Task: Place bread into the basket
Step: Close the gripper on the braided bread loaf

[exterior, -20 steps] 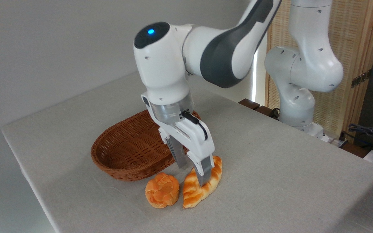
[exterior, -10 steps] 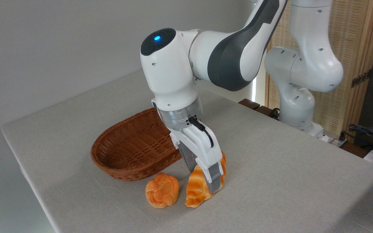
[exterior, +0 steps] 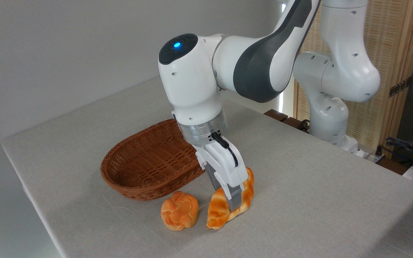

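Shifted right, braided loaf (exterior: pixel 218 212) flat on tabletop (exterior: pixel 317 200), between closing gripper (exterior: pixel 226 200) fingers. Lift straight clear of round bun (exterior: pixel 179 210), then swing over wicker basket (exterior: pixel 142 166).

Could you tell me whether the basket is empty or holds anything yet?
Empty: the basket shows only bare weave inside, and the bread lies outside on the table.

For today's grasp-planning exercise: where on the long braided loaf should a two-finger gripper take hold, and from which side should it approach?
Grip the bread at its middle, across the narrow width, coming down from above. It lies flat on the table, long and tapering to pointed ends, so the mid-section probably balances best. The gripper already straddles it there.
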